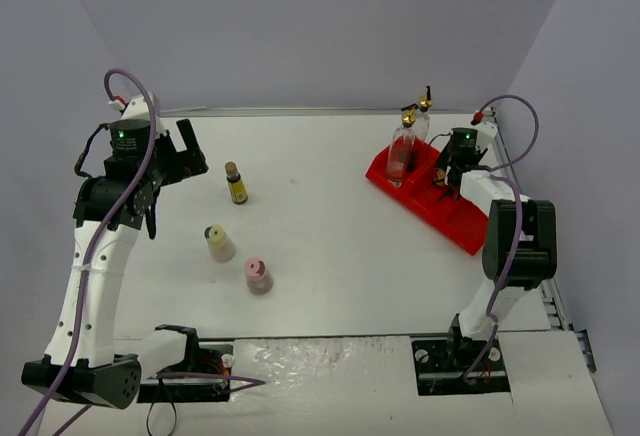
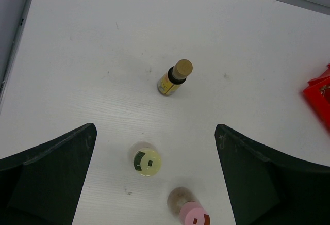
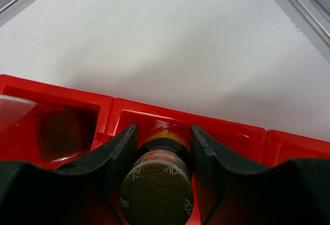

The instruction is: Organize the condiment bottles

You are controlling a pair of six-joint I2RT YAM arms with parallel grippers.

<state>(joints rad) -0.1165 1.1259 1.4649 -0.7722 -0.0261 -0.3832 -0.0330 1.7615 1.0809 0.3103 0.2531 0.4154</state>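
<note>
My left gripper (image 1: 186,159) is open and empty, high above the table's left part. In the left wrist view (image 2: 155,132) its jaws stand wide apart over a squat cream bottle (image 2: 147,161) and a squat pink bottle (image 2: 192,212), with an amber tan-capped bottle (image 2: 175,78) farther off. In the top view these are the amber (image 1: 236,184), cream (image 1: 219,244) and pink (image 1: 259,276) bottles. My right gripper (image 3: 164,132) is opening around a second amber bottle (image 3: 157,186), standing in a compartment of the red tray (image 3: 232,132). Two tall clear glass bottles (image 1: 403,152) (image 1: 422,121) stand at the tray's far end.
The red tray (image 1: 450,218) lies slanted at the right, near the table's right rail. One corner of the tray shows in the left wrist view (image 2: 319,98). A glass bottle's base (image 3: 18,114) fills the compartment left of my right gripper. Grey walls enclose the back and sides.
</note>
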